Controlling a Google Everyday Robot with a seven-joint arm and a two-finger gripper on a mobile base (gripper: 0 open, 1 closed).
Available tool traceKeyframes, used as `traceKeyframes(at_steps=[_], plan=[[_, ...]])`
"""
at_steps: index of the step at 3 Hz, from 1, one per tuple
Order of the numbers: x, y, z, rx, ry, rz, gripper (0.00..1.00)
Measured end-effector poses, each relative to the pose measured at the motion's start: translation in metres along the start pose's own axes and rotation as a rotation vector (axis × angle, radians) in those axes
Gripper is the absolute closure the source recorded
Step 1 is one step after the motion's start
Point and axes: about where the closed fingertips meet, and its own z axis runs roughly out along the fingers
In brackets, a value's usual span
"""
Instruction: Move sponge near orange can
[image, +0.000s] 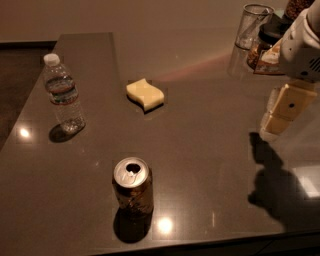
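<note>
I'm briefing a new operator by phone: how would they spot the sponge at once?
On the dark grey table, look mid-table, beyond the orange can and right of the water bottle; the gripper hangs at the right edge. The sponge is the only flat, pale yellow block with wavy sides.

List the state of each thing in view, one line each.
sponge: lying flat, not held.
orange can: upright, opened, dented.
bottle: upright, capped.
glass: upright.
gripper: at the right edge, apart from the sponge.
</note>
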Motion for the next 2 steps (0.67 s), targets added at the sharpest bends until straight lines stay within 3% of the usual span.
traceKeyframes(at_steps=[2], plan=[[-0.032, -0.044, 0.049, -0.054, -0.039, 0.063, 0.0]])
